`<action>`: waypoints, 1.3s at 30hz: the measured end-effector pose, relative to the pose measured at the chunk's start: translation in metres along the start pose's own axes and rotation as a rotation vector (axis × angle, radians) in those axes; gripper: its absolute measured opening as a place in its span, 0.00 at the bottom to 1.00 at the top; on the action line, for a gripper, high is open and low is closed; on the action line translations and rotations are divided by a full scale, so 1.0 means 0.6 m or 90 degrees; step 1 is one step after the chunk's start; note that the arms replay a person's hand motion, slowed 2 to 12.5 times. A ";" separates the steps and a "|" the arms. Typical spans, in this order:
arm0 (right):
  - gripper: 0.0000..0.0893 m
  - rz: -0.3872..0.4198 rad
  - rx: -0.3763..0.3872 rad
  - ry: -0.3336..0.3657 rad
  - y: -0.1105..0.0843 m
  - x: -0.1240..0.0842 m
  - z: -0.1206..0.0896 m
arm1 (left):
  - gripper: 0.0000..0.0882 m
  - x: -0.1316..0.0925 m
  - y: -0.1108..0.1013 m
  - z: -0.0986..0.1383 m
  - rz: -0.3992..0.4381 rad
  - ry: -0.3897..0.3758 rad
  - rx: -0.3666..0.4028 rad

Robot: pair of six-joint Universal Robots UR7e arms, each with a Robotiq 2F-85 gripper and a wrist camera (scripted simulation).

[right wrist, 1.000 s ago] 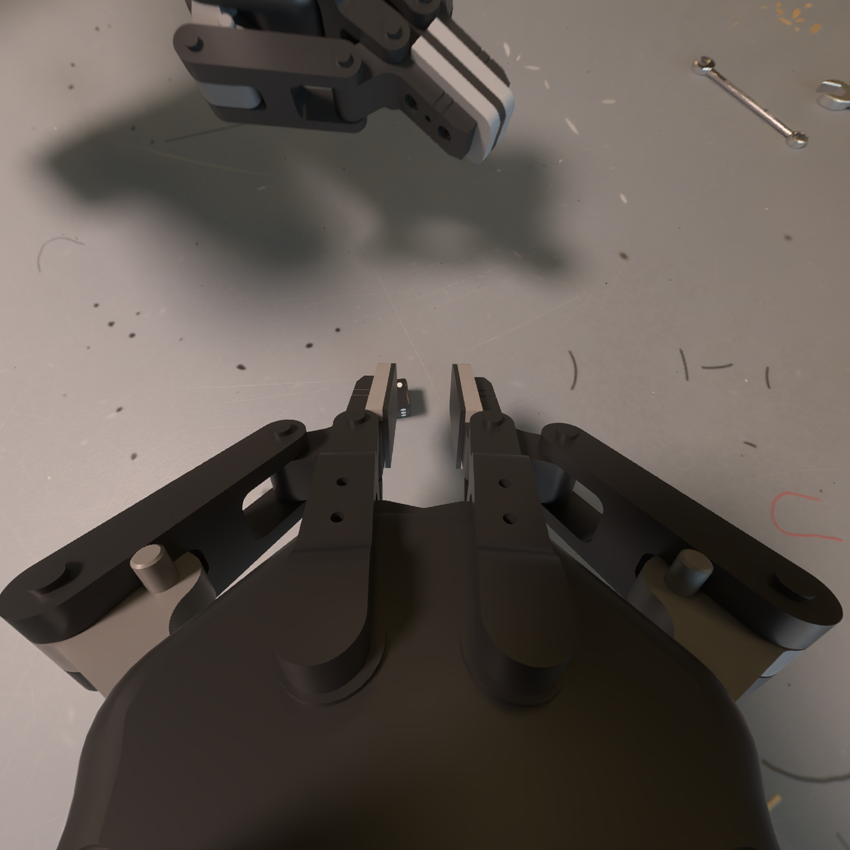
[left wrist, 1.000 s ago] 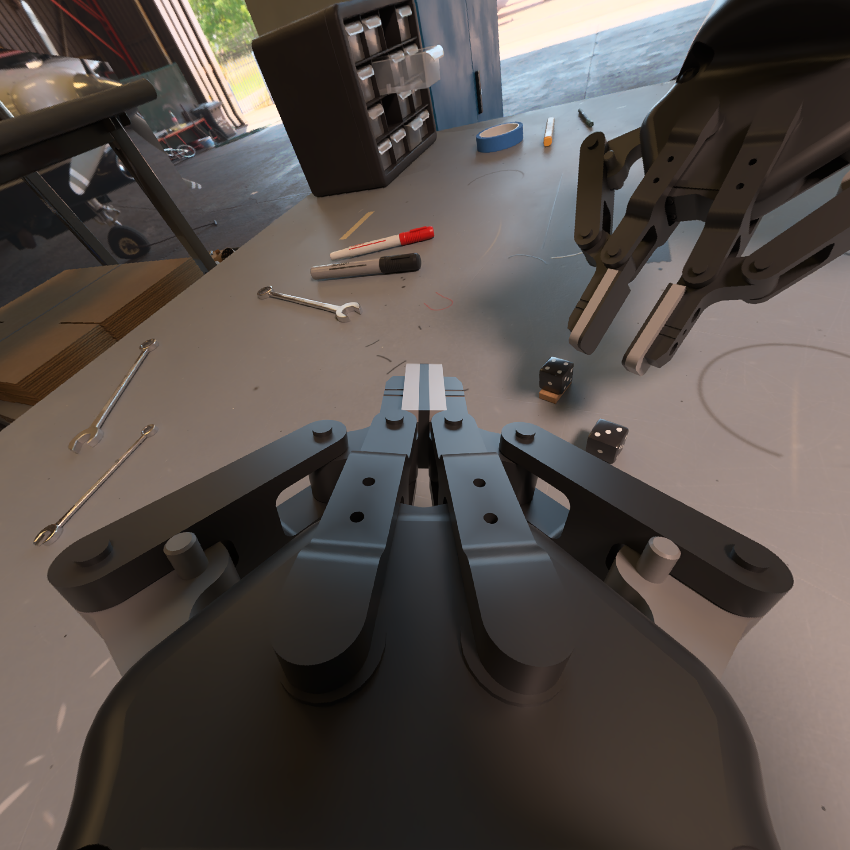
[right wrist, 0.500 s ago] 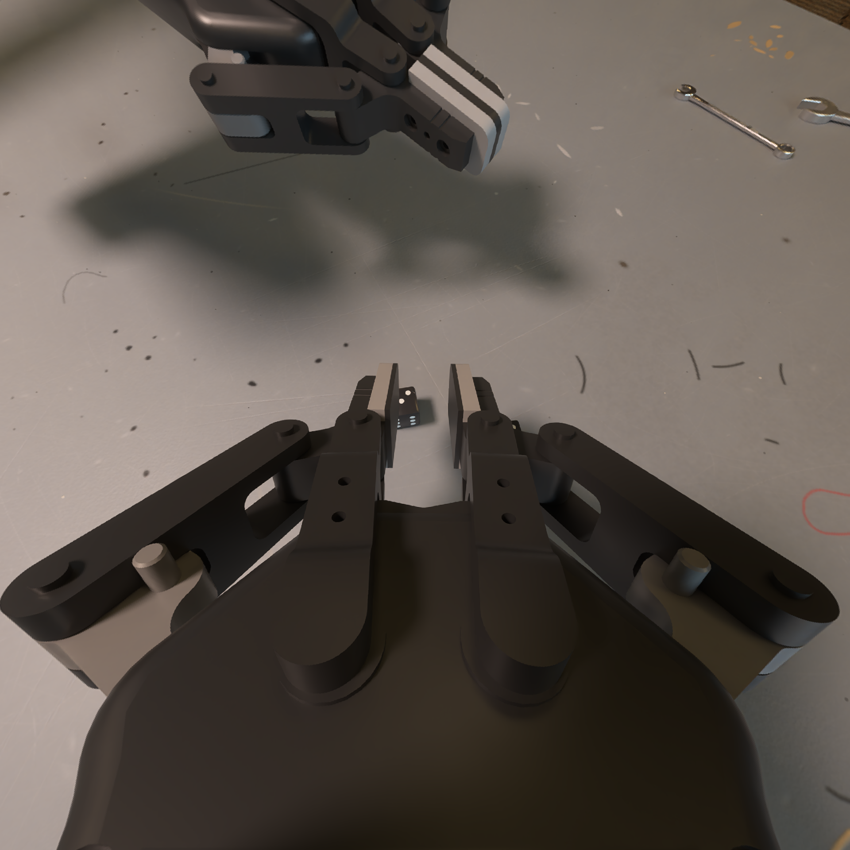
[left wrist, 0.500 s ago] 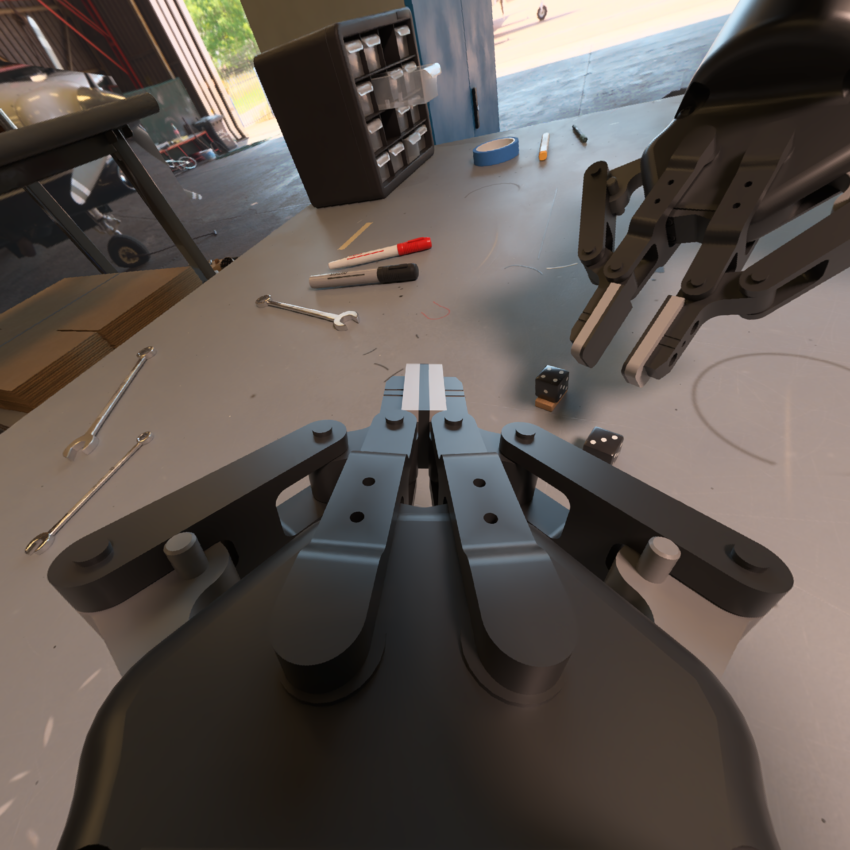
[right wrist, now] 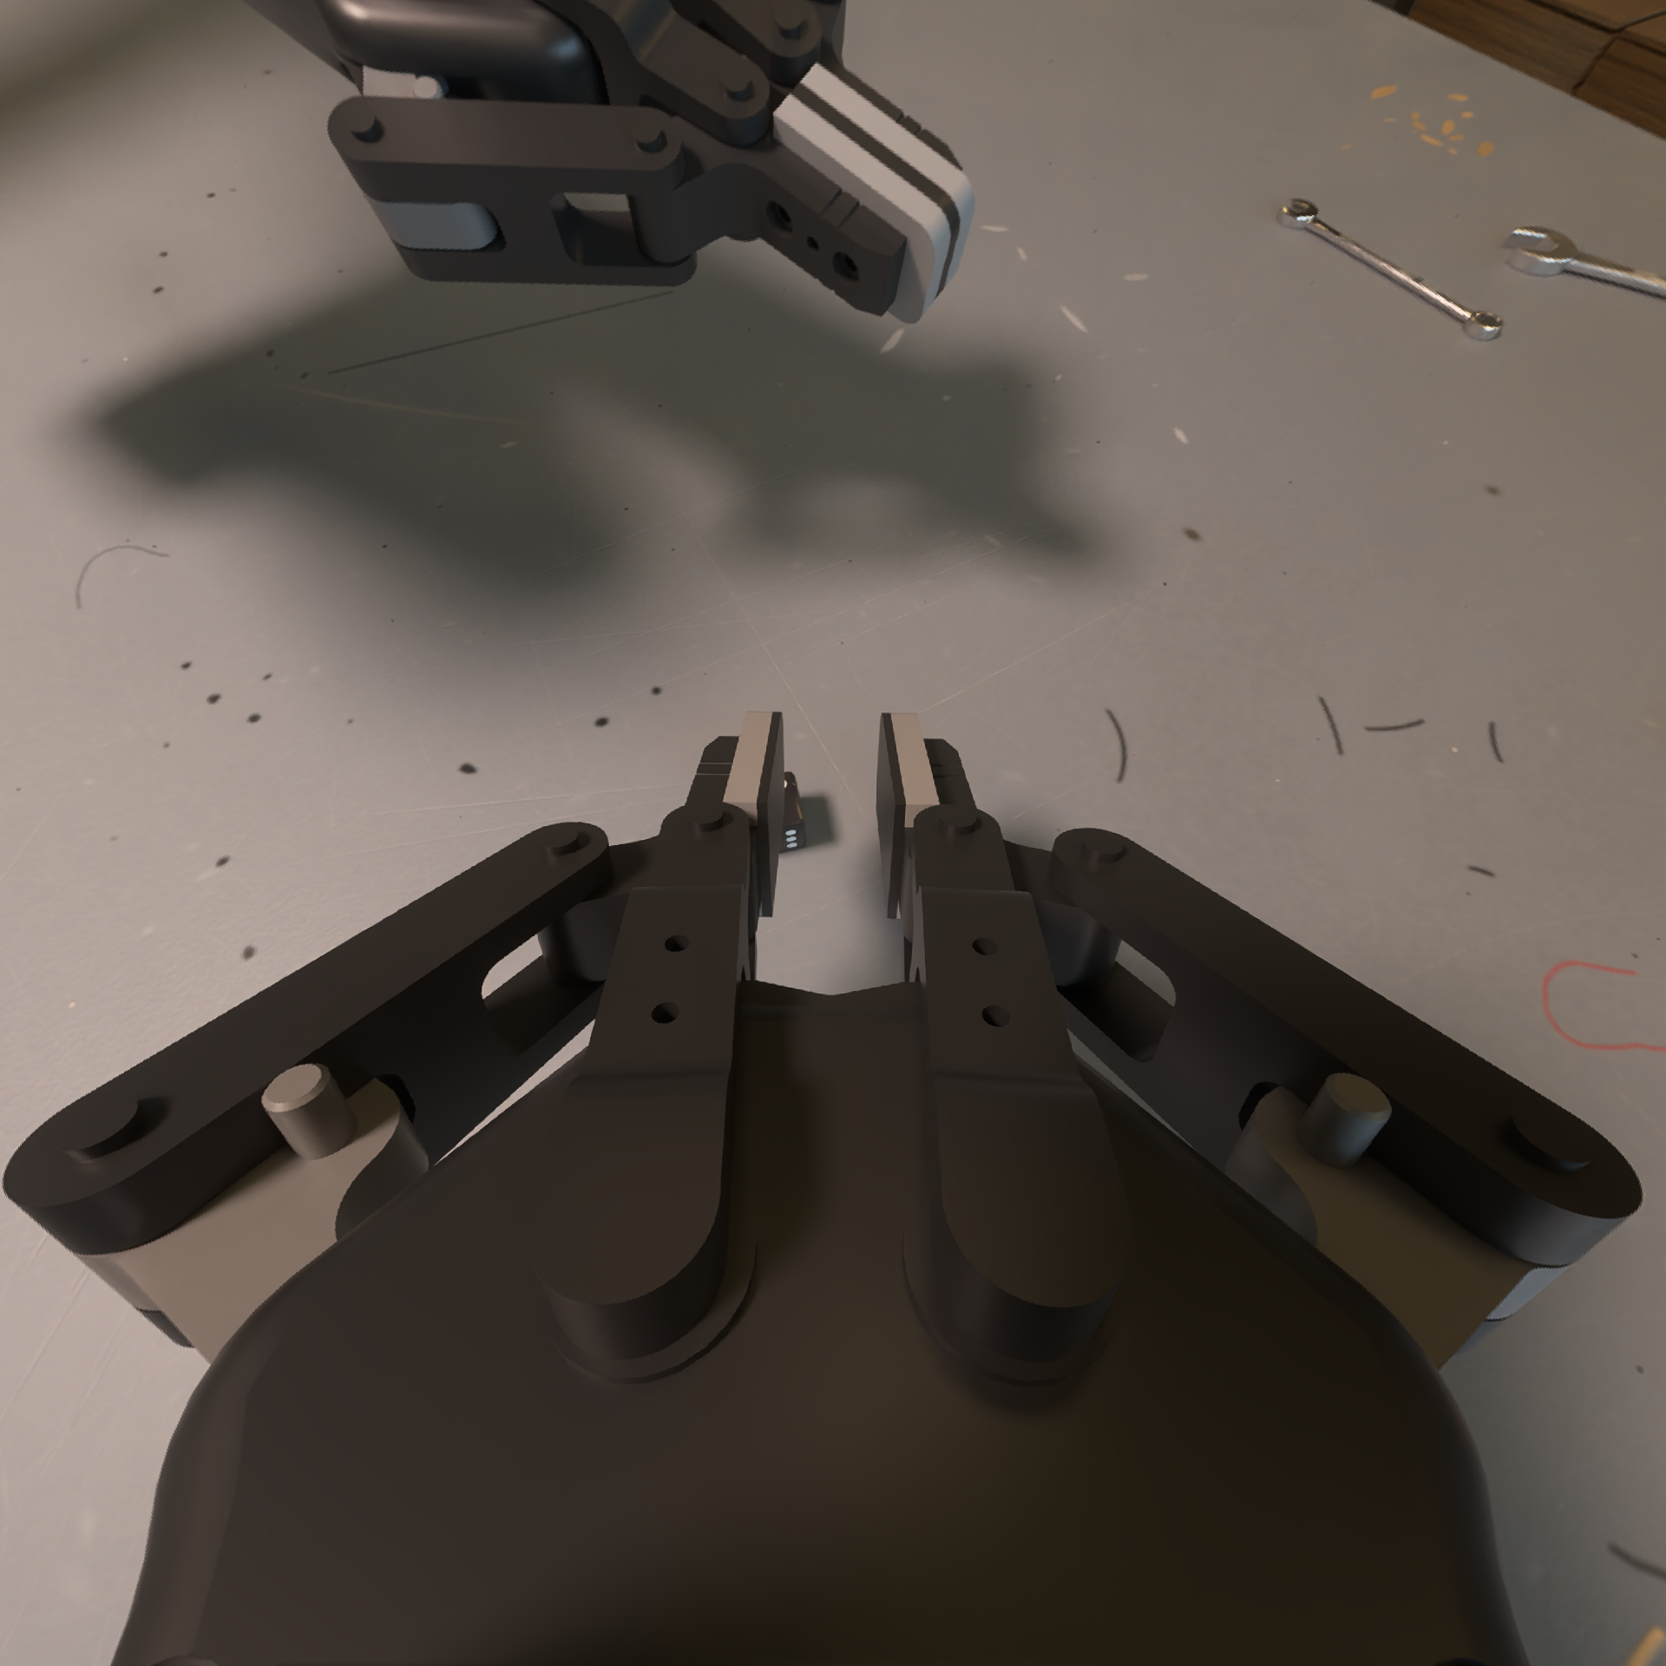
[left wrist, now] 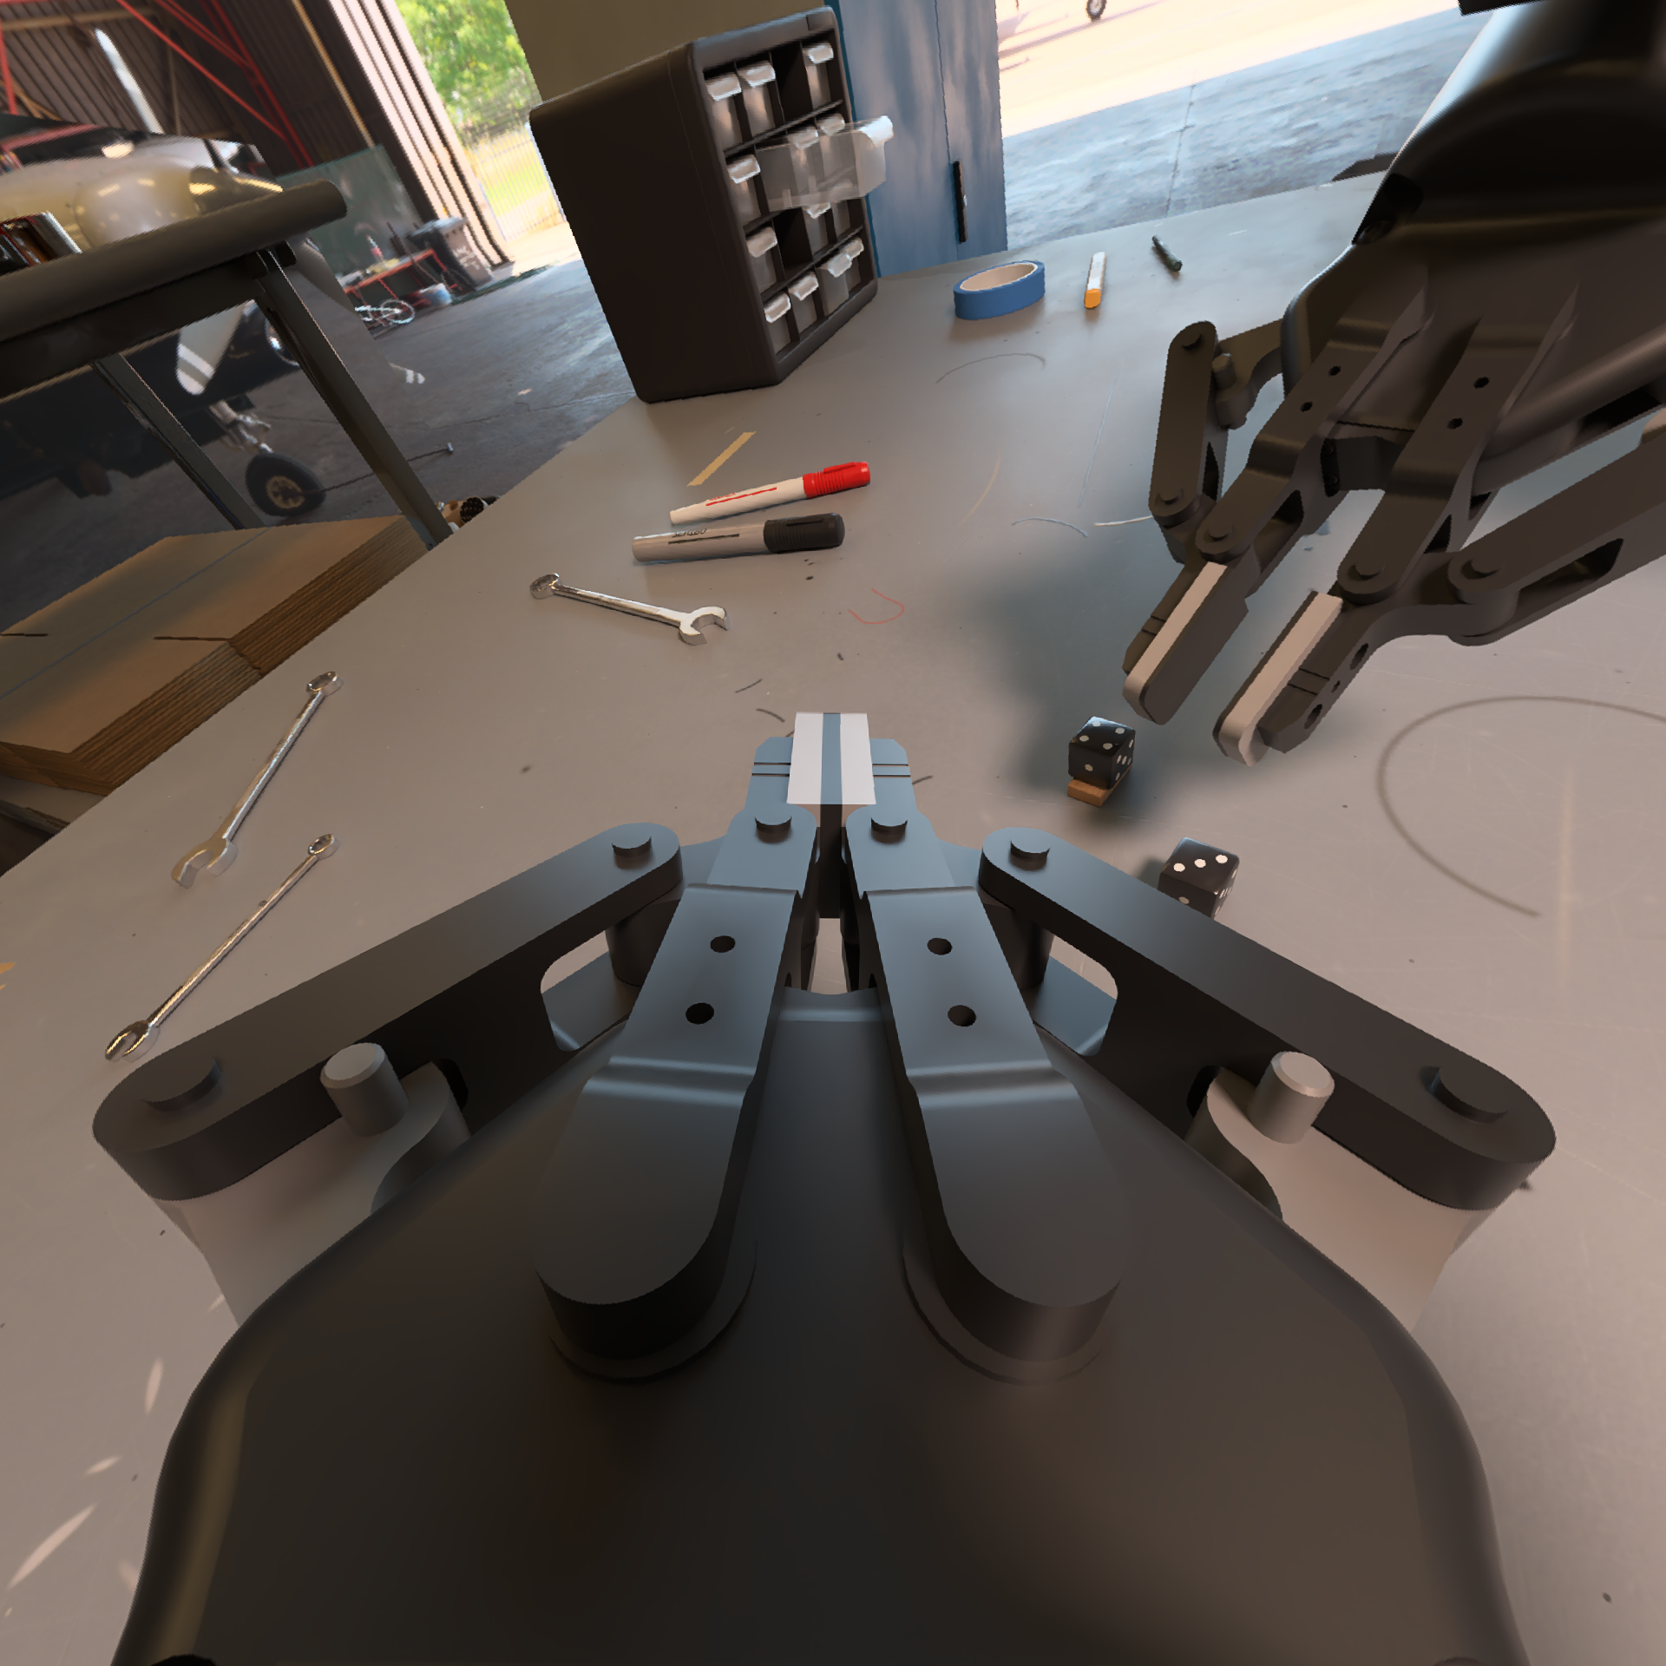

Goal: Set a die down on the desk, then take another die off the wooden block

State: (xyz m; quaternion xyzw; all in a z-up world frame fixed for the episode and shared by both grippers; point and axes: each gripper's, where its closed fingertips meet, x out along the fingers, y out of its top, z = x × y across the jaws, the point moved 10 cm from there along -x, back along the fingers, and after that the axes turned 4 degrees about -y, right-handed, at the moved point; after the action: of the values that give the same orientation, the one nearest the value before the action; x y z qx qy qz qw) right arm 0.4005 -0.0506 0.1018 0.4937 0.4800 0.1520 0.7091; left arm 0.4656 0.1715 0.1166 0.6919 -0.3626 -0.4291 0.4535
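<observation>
In the left wrist view a black die sits on a small wooden block on the grey desk. A second black die lies on the desk just right of my left gripper, which is shut and empty. My right gripper hangs open just right of and above the die on the block. In the right wrist view my right gripper is open; a die shows below between its fingers, half hidden behind the left finger. The shut left gripper hovers at the top.
Three wrenches lie left on the desk. Two markers, blue tape and a dark drawer cabinet stand farther back. A cardboard stack lies off the left edge.
The right gripper has drifted slightly, so the die shows a little lower between its fingers. Both dice stay put. The left gripper stays shut, the right open.
</observation>
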 end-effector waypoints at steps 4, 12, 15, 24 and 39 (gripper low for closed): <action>0.21 0.009 0.005 -0.006 0.001 -0.003 0.001 | 0.00 0.000 0.002 0.001 -0.002 0.004 0.001; 0.21 0.010 0.023 -0.011 -0.001 -0.005 0.004 | 0.00 0.001 0.003 0.003 -0.024 0.017 -0.001; 0.21 0.007 0.029 -0.015 -0.001 -0.006 0.007 | 0.00 0.002 0.003 0.004 -0.037 0.018 0.003; 0.25 -0.022 0.023 -0.049 -0.004 -0.013 0.022 | 0.00 0.007 -0.003 0.007 -0.063 0.017 0.009; 0.29 -0.083 -0.028 -0.050 -0.009 -0.027 0.071 | 0.00 0.006 -0.008 0.001 -0.059 0.014 -0.012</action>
State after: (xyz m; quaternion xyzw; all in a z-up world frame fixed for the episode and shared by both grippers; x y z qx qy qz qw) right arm 0.4264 -0.0878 0.1079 0.4513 0.4795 0.0962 0.7464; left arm 0.4672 0.1694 0.1111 0.7085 -0.3209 -0.4453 0.4436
